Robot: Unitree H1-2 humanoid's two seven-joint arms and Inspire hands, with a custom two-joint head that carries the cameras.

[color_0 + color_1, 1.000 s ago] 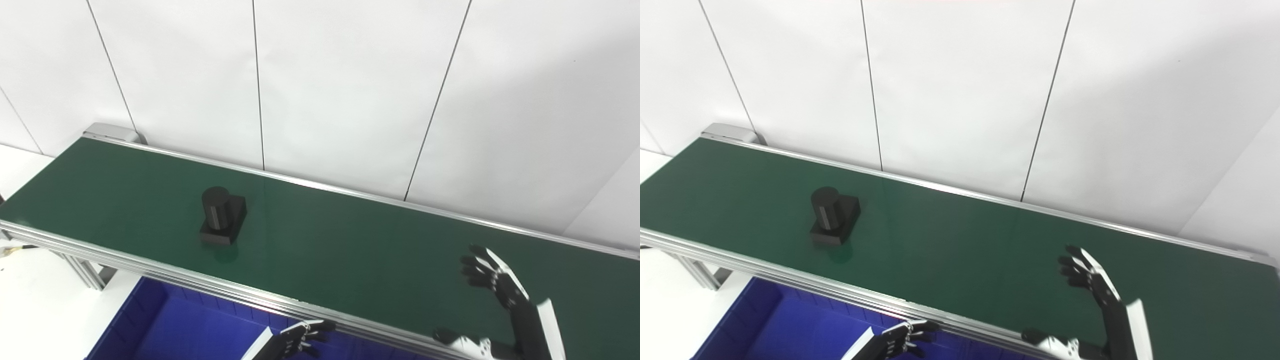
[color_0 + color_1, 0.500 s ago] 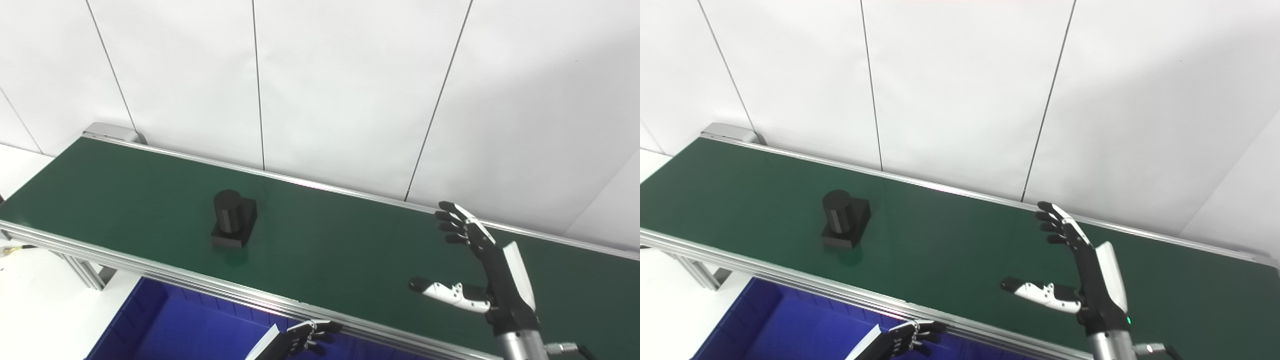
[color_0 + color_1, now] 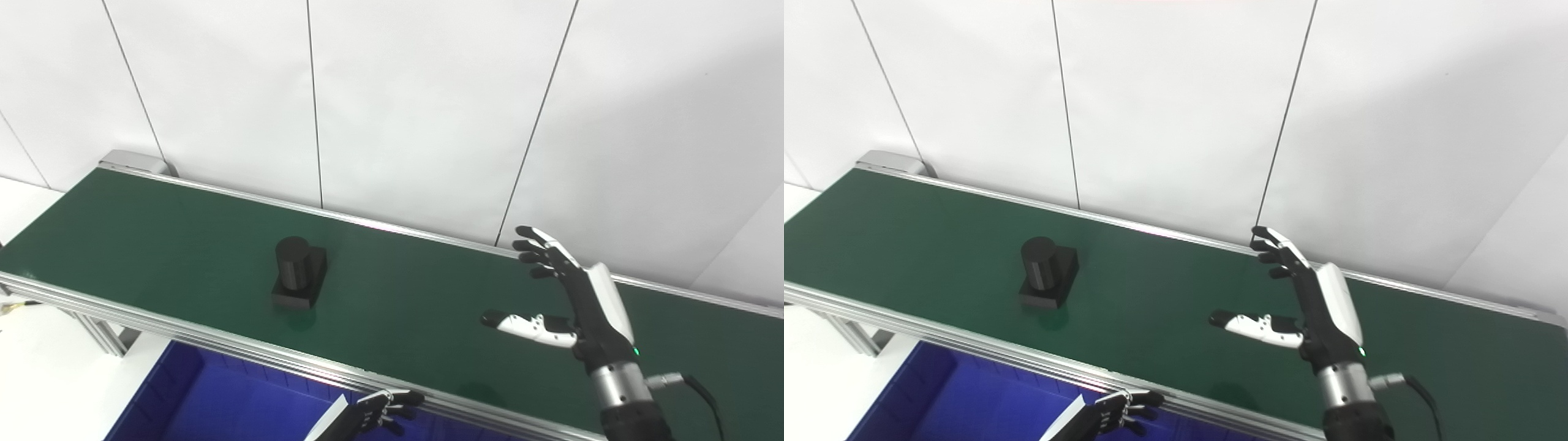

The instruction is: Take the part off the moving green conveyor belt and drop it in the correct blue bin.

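A black part (image 3: 298, 280), an upright cylinder on a square base, rides on the green conveyor belt (image 3: 153, 239) left of centre. My right hand (image 3: 563, 300) is open and empty, raised above the belt's right half, fingers and thumb spread toward the part, well to its right. My left hand (image 3: 373, 415) is low at the bottom edge, below the belt's front rail and over the blue bin (image 3: 202, 404); its fingers are loosely curled and it holds nothing.
The belt has aluminium rails along its front (image 3: 184, 334) and back edges. A white panelled wall (image 3: 398, 104) rises right behind it. White floor lies at the lower left.
My right hand has risen from the bottom edge and moved left over the belt, fingers spread. The black part has travelled to the right along the belt. My left hand has barely moved.
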